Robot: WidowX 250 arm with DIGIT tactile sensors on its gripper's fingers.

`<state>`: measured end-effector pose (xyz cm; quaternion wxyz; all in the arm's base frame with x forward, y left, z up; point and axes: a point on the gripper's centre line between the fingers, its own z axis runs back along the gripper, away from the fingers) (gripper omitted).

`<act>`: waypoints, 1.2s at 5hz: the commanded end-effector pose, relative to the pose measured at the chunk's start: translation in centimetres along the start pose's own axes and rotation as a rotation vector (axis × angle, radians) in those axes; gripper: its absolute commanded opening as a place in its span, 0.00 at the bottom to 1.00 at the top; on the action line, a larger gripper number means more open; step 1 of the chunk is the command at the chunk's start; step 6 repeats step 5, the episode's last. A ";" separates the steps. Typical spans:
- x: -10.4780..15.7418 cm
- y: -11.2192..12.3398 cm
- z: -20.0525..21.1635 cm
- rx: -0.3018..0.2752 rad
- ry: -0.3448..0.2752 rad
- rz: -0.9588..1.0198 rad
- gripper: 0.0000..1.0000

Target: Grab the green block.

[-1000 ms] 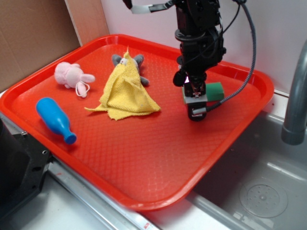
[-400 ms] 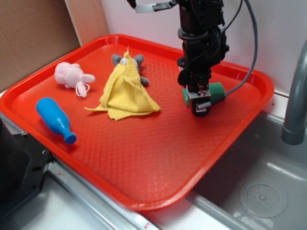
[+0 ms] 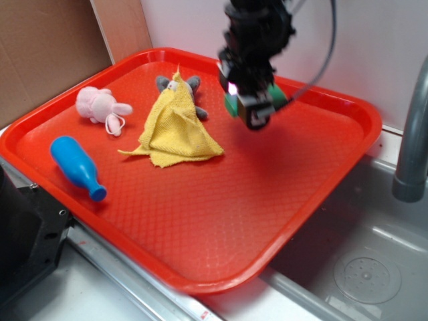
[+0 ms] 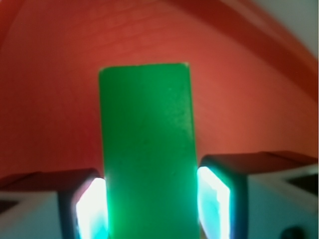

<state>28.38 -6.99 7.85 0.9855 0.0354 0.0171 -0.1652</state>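
From the exterior view I see the gripper (image 3: pixel 251 110) raised above the back of the red tray (image 3: pixel 334 180), clamped on the green block (image 3: pixel 231 105), whose ends stick out either side of the fingers. On the tray lie a yellow cloth (image 3: pixel 175 127) over a grey toy (image 3: pixel 193 85), a pink toy (image 3: pixel 99 105) and a blue pin (image 3: pixel 76 166).

On the wrist view the block (image 4: pixel 147 149) fills the middle, both pads (image 4: pixel 213 204) pressed flat against its long sides, clear of the tray (image 4: pixel 50 99).
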 end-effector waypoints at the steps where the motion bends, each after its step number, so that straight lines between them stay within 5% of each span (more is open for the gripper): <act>1: -4.6 3.2 8.1 -0.047 -0.109 0.275 0.00; 3: -11.1 3.2 10.5 -0.033 -0.161 0.374 0.00; 6: -12.1 2.9 10.1 -0.056 -0.113 0.379 0.00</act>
